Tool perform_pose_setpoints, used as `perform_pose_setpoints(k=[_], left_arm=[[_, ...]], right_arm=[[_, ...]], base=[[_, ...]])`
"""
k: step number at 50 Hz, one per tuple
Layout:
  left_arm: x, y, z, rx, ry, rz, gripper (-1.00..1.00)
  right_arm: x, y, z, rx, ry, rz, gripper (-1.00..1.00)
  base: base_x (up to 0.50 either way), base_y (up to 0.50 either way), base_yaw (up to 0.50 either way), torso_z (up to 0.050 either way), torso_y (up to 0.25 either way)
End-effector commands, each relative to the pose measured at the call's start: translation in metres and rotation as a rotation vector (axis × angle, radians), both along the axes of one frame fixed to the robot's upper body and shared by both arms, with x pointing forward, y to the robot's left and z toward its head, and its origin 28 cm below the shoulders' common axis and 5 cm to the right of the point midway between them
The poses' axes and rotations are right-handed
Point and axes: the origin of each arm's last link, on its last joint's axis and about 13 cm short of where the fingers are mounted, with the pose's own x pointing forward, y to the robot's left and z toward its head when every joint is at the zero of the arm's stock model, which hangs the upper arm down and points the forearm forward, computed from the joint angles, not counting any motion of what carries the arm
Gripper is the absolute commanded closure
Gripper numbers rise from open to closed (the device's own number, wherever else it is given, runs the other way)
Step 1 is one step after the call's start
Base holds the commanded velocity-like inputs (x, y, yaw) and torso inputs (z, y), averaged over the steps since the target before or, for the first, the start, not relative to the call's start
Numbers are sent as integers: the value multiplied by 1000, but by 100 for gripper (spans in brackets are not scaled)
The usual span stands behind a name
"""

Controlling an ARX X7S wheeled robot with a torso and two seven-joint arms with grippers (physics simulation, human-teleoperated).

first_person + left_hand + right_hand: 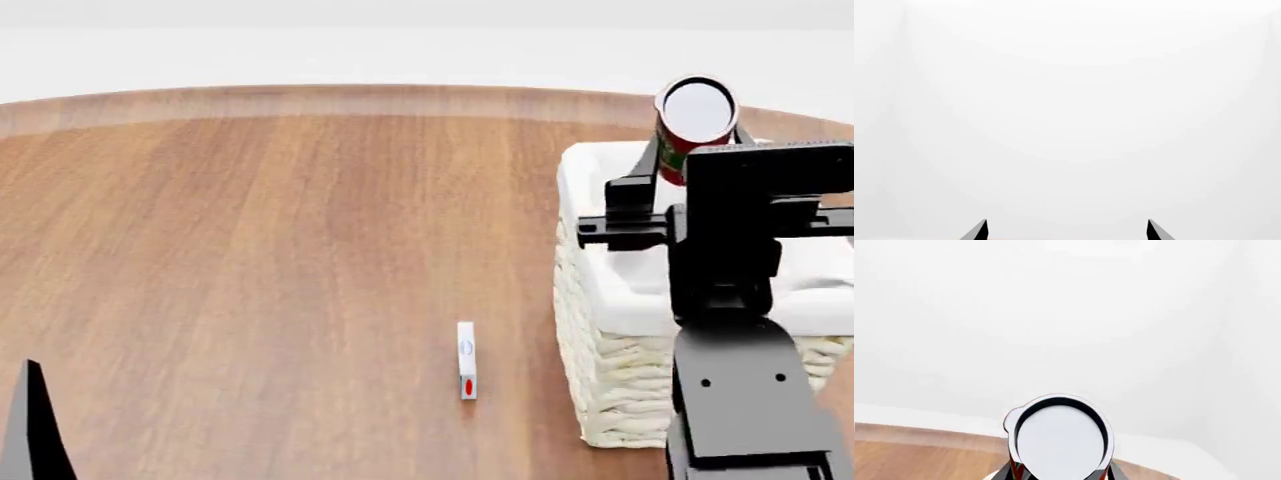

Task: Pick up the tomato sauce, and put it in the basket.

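Tomato sauce (pixel 694 118), pinched in the right hand (pixel 678 165), hangs above the basket (pixel 603 300); left hand (pixel 1067 231) spread.

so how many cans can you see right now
1. The tomato sauce is held up in the right gripper, above the basket. Others may be hidden inside the basket or behind the arm.

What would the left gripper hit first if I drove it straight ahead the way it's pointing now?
Nothing that shows. In the left wrist view the left gripper has only its two dark fingertips in view, set apart, with blank white beyond them. The way looks free, though depth cannot be judged against that plain white.
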Motion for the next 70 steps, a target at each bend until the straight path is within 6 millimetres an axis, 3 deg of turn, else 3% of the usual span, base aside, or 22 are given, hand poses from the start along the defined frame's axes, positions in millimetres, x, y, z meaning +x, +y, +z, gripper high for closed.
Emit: perform_pose_setpoints(k=[1, 8, 20, 40, 70], left_arm=[[-4, 0, 2, 6, -6, -4, -100], [-4, 1, 3, 9, -7, -1, -100], [-2, 1, 5, 16, -9, 2, -100], [-3, 1, 2, 22, -4, 8, -100], [0, -1, 1, 30, 0, 4, -100]], right_arm=[[33, -10, -7, 109, 233, 14, 100], [32, -16, 5, 190, 451, -8, 100], [31, -22, 34, 218, 594, -21, 100], [21, -22, 6, 274, 728, 0, 100], [23, -25, 7, 269, 662, -25, 100]], base=[[0, 0, 0, 0, 0], [0, 0, 0, 0, 0], [0, 0, 0, 0, 1], [0, 0, 0, 0, 0], [0, 0, 0, 0, 0]])
